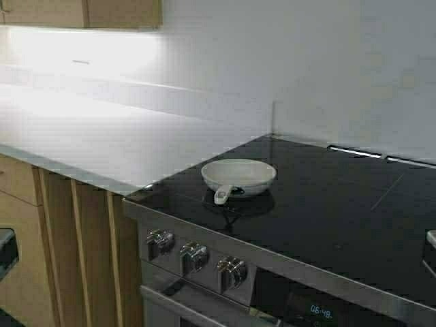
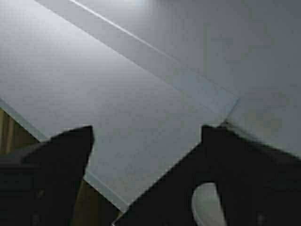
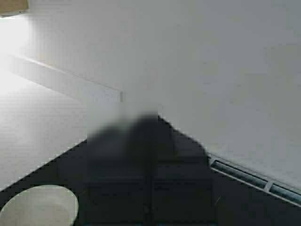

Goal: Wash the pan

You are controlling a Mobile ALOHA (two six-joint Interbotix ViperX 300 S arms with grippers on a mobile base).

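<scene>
The pan is small, round and off-white. It sits on the near left part of the black glass cooktop, with its short handle pointing toward me. Neither arm shows in the high view. My left gripper is open and empty, its dark fingers wide apart above the white countertop's edge, with the pan's rim showing beside one finger. My right gripper is shut and empty, held above the cooktop, with the pan off to one side of it.
A white countertop joins the cooktop's left side, with wooden cabinets below it. Three knobs and a clock display line the stove front. Vent slots run along the back by the white wall.
</scene>
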